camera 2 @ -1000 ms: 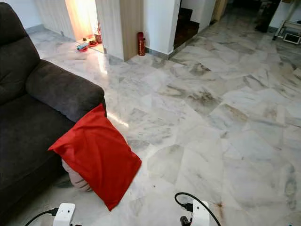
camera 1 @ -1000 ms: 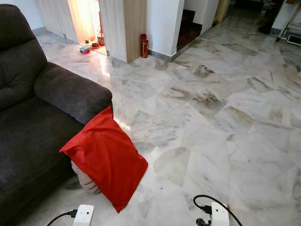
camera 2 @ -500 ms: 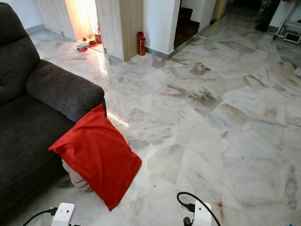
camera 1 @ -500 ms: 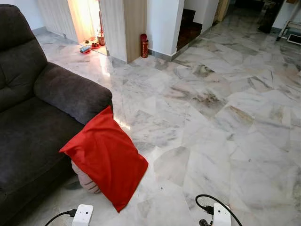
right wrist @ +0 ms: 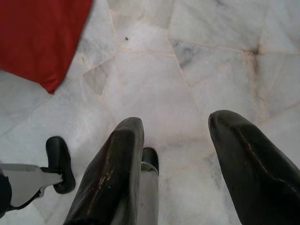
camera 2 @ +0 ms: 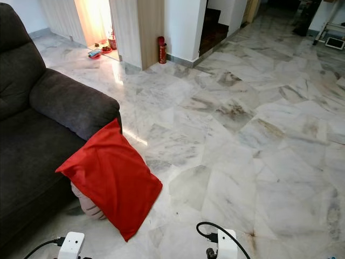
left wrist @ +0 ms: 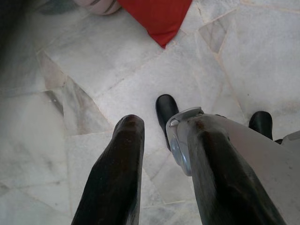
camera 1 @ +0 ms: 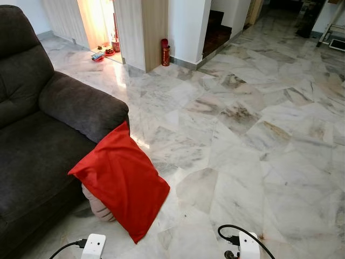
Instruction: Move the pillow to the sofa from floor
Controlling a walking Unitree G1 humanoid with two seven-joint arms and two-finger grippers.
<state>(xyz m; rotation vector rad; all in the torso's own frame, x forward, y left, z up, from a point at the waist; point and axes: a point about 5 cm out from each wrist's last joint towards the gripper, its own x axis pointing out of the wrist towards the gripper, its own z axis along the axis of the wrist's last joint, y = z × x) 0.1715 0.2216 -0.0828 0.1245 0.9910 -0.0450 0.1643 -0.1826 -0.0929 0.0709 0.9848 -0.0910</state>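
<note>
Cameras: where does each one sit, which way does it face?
Head stereo pair: looks forward and down at red pillow leaning on sofa; both wrists at bottom edge.
Left wrist: looks down along left tool at marble floor, pillow corner beyond.
Right wrist: looks down along right tool, open.
Shared: pillow, floor.

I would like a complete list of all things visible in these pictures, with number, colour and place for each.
pillow: one, red, on the floor, leaning on the sofa front.
second cushion: one, beige with stripes, on the floor under the red pillow.
sofa: one, dark grey, on the robot's left.
floor: marble tiles, white and grey.
red cylinder: one, by the wall corner, far ahead.
small items: several, reddish, on the floor in the bright doorway.
left gripper: black, jaws open, above bare floor near the pillow's corner.
right gripper: black, jaws open, above bare floor.
</note>
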